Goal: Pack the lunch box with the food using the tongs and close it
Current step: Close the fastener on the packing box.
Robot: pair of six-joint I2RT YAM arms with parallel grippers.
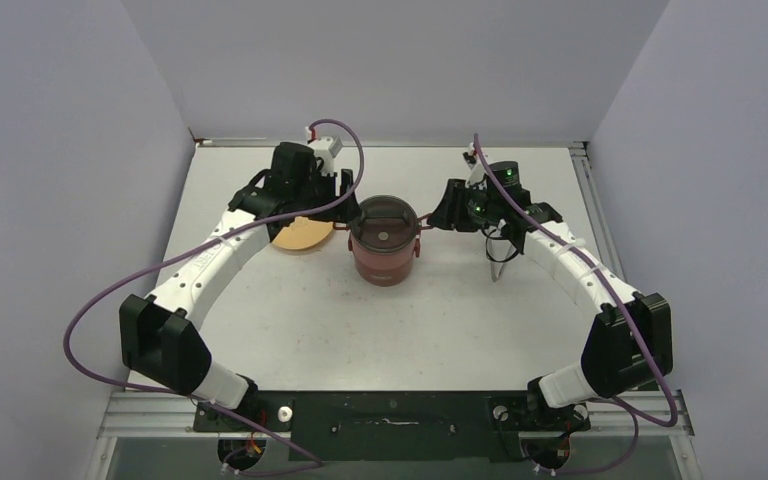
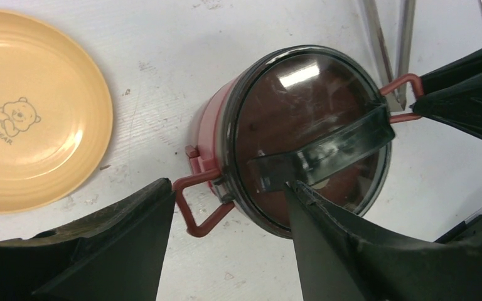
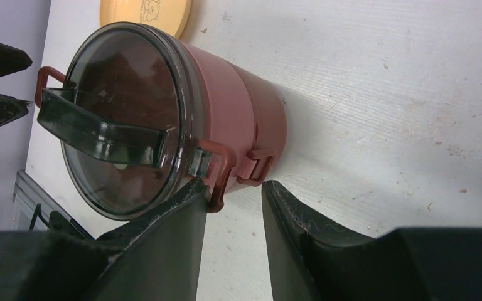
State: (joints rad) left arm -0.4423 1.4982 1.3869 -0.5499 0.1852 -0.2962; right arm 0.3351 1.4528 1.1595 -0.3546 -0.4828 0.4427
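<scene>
While the lunch box [image 1: 385, 255] stands upright with its maroon tiers stacked, a little past the middle of the table [image 1: 400, 330] toward the far edge, a gripper sits at each of its sides. Its smoky top lid [image 2: 314, 81] is on, with a dark carry strap [image 2: 326, 147] across it. What lies under the lid cannot be made out.

The left gripper [image 2: 229, 219] is on the side facing the table's left edge. Its jaws stand well apart and grip nothing. One finger [image 2: 119, 244] is right against the red left wire loop [image 2: 191, 213] of the box, the other finger [image 2: 351, 251] hangs over the lid's rim, and the loop lies in the gap between them.

The right gripper [image 3: 232, 207] is on the opposite side, its jaws narrower but not closed. The red right wire loop [image 3: 221, 166] pokes into the gap, close against one finger [image 3: 163, 251], while bare table shows between the loop and the other finger [image 3: 314, 244], so nothing is clamped.

The tongs [image 1: 498, 268] lie on the table toward the right edge from the box, under the right arm's wrist, near the box but apart from it, and neither gripper holds them. A yellow-orange plate [image 1: 298, 237] lies just beside the box toward the left edge, partly under the left gripper.
</scene>
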